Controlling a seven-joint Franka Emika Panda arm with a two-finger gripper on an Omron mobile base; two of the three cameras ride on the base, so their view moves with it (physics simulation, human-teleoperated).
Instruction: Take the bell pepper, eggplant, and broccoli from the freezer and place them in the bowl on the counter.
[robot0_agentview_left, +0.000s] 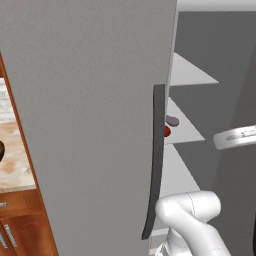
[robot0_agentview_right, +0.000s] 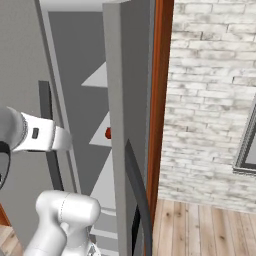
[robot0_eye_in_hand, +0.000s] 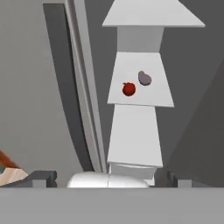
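The freezer (robot0_agentview_left: 90, 100) stands with its right grey door swung open and its pale shelves (robot0_eye_in_hand: 140, 78) showing. On a middle shelf lie the red bell pepper (robot0_eye_in_hand: 128, 89) (robot0_agentview_left: 167, 131) (robot0_agentview_right: 108, 133) and, just beside it, the mauve eggplant (robot0_eye_in_hand: 145, 78) (robot0_agentview_left: 172, 120). The broccoli is out of view. My gripper (robot0_eye_in_hand: 109, 180) hangs well short of the shelves, facing them. It is open, its dark fingertips (robot0_eye_in_hand: 43, 177) far apart with nothing between them. A sliver of the brown bowl (robot0_agentview_left: 1, 150) sits on the beige counter (robot0_agentview_left: 15, 160) at the far left.
The left door's dark curved handle (robot0_agentview_left: 157, 160) hangs close to my arm (robot0_agentview_left: 192, 215). The right door (robot0_agentview_right: 114, 100) with its handle (robot0_agentview_right: 137, 185) stands beside a red-brown panel (robot0_agentview_right: 162, 75) and a brick wall (robot0_agentview_right: 210, 90). Wooden cabinets (robot0_agentview_left: 22, 230) sit under the counter.
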